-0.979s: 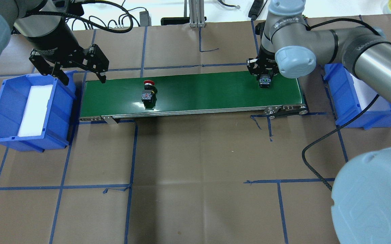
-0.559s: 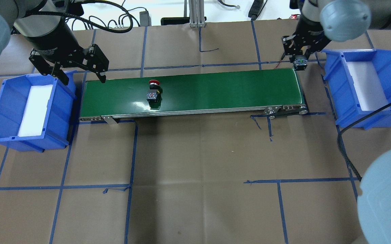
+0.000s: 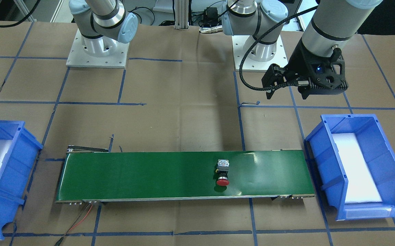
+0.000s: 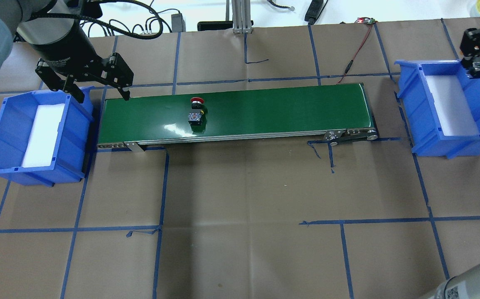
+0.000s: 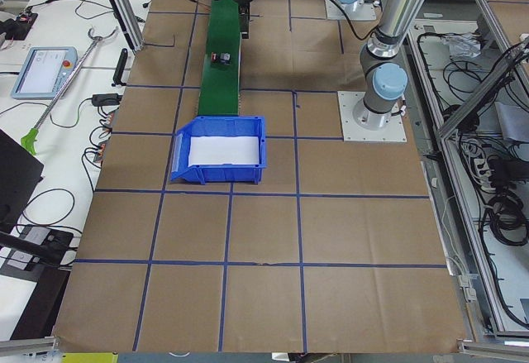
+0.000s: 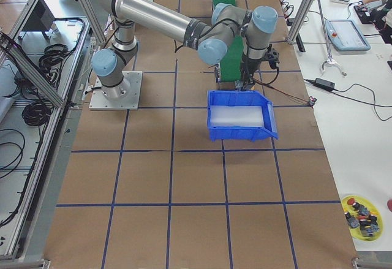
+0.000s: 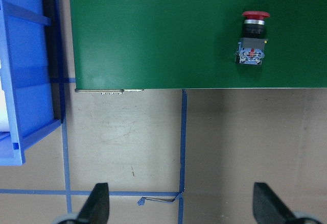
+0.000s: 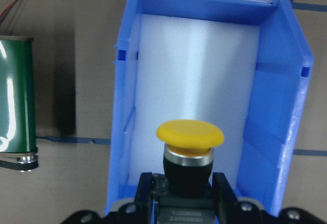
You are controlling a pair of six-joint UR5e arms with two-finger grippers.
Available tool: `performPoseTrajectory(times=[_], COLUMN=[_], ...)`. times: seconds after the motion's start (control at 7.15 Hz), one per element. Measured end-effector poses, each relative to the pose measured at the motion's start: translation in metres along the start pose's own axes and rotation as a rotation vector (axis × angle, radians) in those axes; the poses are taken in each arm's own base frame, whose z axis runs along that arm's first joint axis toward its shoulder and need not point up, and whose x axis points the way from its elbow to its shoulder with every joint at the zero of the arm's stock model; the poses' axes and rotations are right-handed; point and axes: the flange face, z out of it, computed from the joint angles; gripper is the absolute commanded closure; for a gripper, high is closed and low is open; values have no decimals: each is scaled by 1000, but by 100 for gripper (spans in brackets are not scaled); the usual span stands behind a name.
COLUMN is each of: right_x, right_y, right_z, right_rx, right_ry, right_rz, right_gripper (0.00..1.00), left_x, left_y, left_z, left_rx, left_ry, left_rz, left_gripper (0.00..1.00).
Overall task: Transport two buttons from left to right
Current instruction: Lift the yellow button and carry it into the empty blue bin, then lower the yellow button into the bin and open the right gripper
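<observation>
Right wrist-mounted view: yellow button point(image 8: 189, 134) held over the blue bin point(image 8: 278, 147) beyond the right end of the green belt point(image 4: 264, 108).
The right gripper point(image 8: 184, 196) clamps its blocky body. The red button point(image 4: 195, 112) lies on its side left of belt centre. The left gripper point(image 4: 100, 93) hangs spread wide, empty, above the table beside the belt. Both buttons look rigid and light, with probably slick caps, so grip the flat body sides.

Bright, even overhead light; every view is sharp. Glare patches streak the green belt point(image 4: 264, 110) (soft shadows on the brown paper point(image 4: 244, 187)).
</observation>
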Motion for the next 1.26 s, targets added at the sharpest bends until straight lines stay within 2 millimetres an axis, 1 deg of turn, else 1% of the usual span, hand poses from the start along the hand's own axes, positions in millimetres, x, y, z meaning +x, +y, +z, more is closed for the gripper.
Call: performPoseTrajectory(times=[0.14,0.28,0.56,0.7,0.84,0.98,1.12,1.26], right_x=[17,21,13,7,4,1,0,0], right_y=[5,8,21,27,31,34,36,38], right_z=[20,46,103,126,145,158,167,176], right_rx=[3,13,7,4,0,-8,-17,-29], right_ry=[1,8,4,2,-1,-5,-10,-19], right_rz=[-10,-14,-18,-18,-18,-19,-20,-18], right_gripper=[98,98,97,97,96,96,95,81], left_x=[0,0,0,0,0,0,0,0], left_y=[0,0,0,0,0,0,0,0], left_z=[0,0,0,0,0,0,0,0], left_rx=[2,3,3,4,4,5,5,5], left_ry=[-1,-1,-1,-1,-1,-1,-1,-1], left_rz=[0,0,-1,-1,-2,-2,-2,-2], left_gripper=[0,0,0,0,0,0,0,0])
